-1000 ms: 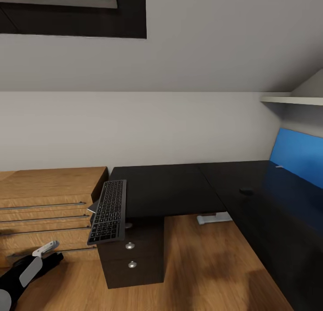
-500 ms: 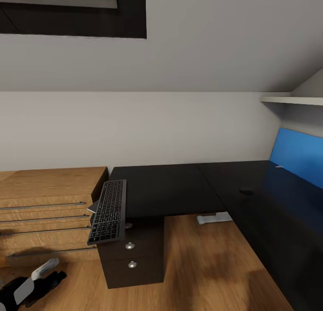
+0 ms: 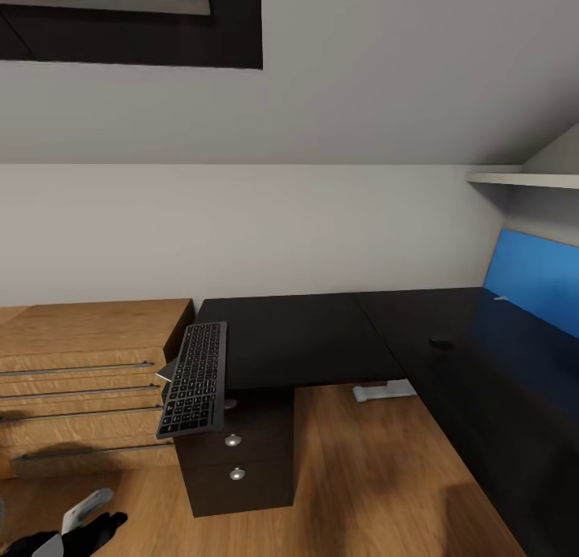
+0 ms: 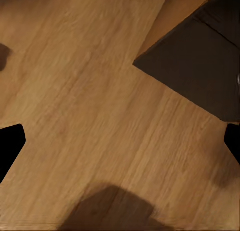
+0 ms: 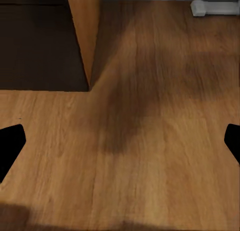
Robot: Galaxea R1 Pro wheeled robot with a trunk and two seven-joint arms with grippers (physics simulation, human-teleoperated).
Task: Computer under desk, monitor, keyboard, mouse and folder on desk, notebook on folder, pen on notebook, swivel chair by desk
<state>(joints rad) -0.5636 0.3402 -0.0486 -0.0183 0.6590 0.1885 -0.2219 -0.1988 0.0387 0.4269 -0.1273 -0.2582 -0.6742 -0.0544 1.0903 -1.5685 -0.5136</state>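
The black keyboard lies along the left end of the desk, its near end sticking out past the desk's front edge above the drawer pedestal. A small dark mouse sits on the desk's right wing. A slim pale stick, seemingly the pen, lies by the blue back panel. My left gripper hangs low at the bottom left, over the floor; in the left wrist view the left gripper is open and empty. My right gripper is open over bare floor.
A light wooden drawer cabinet stands against the desk's left end. A white desk foot rests on the wooden floor under the desk. A pale shelf juts out at the upper right.
My left arm has sunk steadily toward the bottom left corner of the head view. The keyboard, mouse and desk have not moved.
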